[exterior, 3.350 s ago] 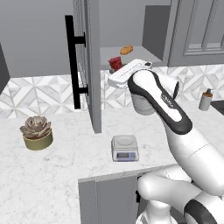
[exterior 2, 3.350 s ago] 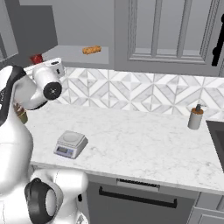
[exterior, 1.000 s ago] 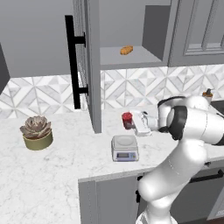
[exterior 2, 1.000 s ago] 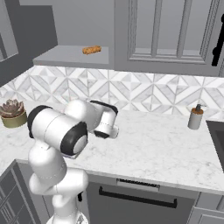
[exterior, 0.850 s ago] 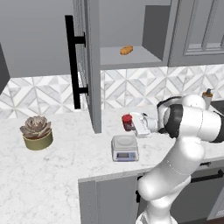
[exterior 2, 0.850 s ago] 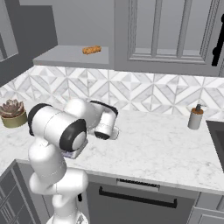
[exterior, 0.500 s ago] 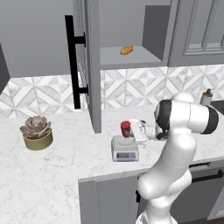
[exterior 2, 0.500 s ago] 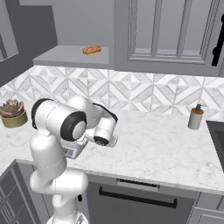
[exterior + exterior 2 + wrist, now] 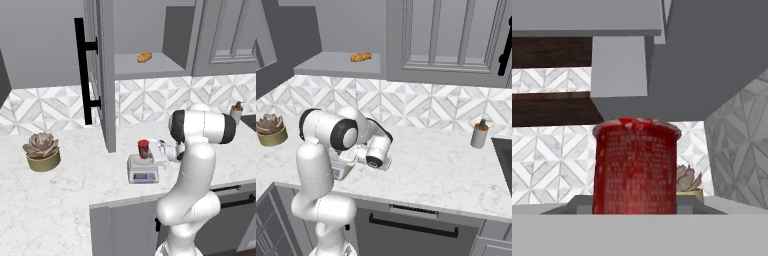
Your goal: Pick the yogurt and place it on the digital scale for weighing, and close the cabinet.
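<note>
White arm folded low over the counter, wrist level, jaws' state hidden.

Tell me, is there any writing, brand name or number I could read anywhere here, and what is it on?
Nothing here can be read as words.
Yogurt: rows of pale print run around its red side, too blurred to read.
Digital scale: its small display panel shows no digits I can make out.
Cabinet, bottle and plant pot: no labels or signs visible.
</note>
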